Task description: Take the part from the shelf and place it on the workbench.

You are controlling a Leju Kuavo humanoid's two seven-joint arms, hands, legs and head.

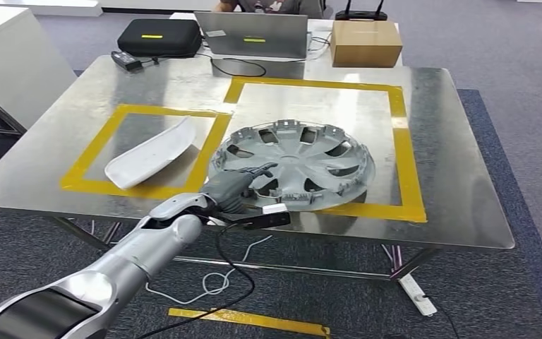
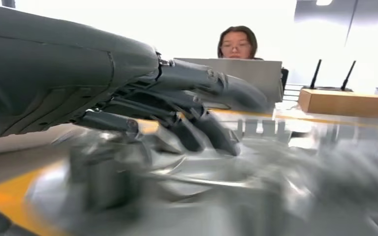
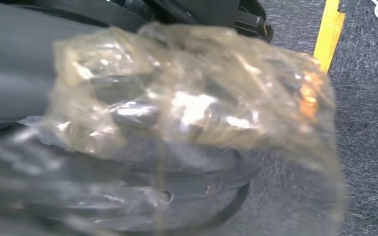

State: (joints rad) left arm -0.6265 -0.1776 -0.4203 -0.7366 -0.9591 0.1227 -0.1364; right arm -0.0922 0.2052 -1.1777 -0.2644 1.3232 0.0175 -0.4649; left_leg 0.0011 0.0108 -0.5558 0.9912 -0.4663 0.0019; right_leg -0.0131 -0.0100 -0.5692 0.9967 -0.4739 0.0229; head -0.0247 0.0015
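Observation:
A grey wheel cover (image 1: 303, 157) is still coming down onto the steel workbench (image 1: 452, 191), inside the right yellow-taped square. My left hand (image 1: 240, 186) is at its near left rim, fingers (image 2: 211, 83) stretched out and apart just above the blurred wheel cover (image 2: 256, 191), gripping nothing. A white curved panel (image 1: 152, 152) lies in the left taped square, apart from the hand. In the right wrist view my right hand (image 3: 177, 123) hangs over the carpet, wrapped in clear plastic film that hides how its fingers lie.
At the table's far edge stand a black case (image 1: 159, 37), a laptop (image 1: 254, 34) and a cardboard box (image 1: 365, 42), with a person seated behind. A white cabinet (image 1: 7, 63) stands at the left. Cables and a power strip (image 1: 416, 293) lie on the floor.

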